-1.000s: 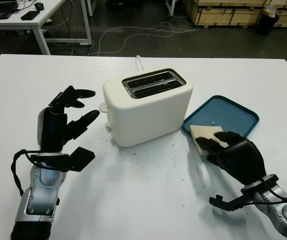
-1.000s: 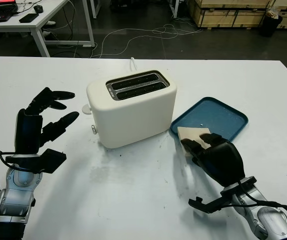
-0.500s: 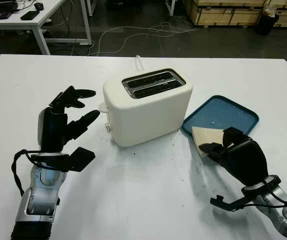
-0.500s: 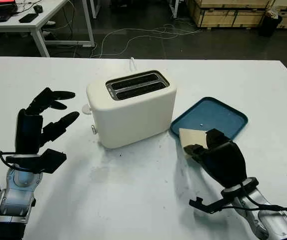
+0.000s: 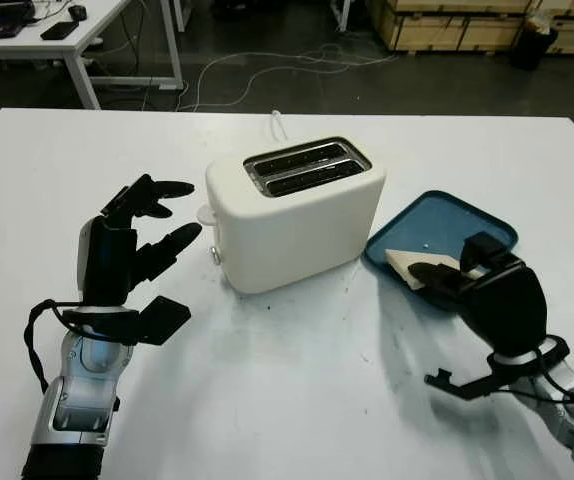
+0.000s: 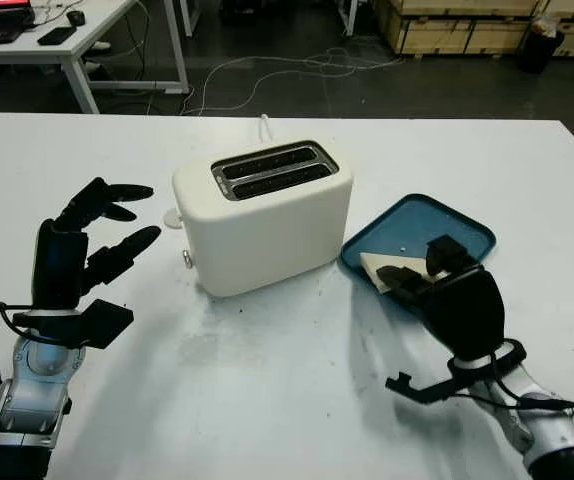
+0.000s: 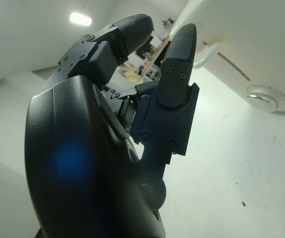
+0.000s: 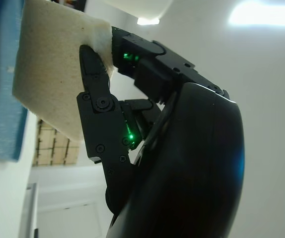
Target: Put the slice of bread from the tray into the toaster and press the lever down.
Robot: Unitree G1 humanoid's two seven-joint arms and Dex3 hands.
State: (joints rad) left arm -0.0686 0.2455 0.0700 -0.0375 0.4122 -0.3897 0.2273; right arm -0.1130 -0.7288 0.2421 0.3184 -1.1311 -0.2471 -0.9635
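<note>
On the tray (image 5: 472, 222), one bread slice (image 5: 405, 263); right robot hand (image 5: 467, 282) grasping it.

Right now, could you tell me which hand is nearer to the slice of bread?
The right hand: its fingers are on the slice of bread at the blue tray's near edge. The left hand is open, raised beside the toaster, on its left side.

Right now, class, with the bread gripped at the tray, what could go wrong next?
1. The right hand pinches the pale square bread slice by one edge over the blue plastic tray; it may slip or tear.
2. The cream toaster has narrow slots; a tilted slice could jam.
3. The open left hand by the toaster could bump it.
</note>
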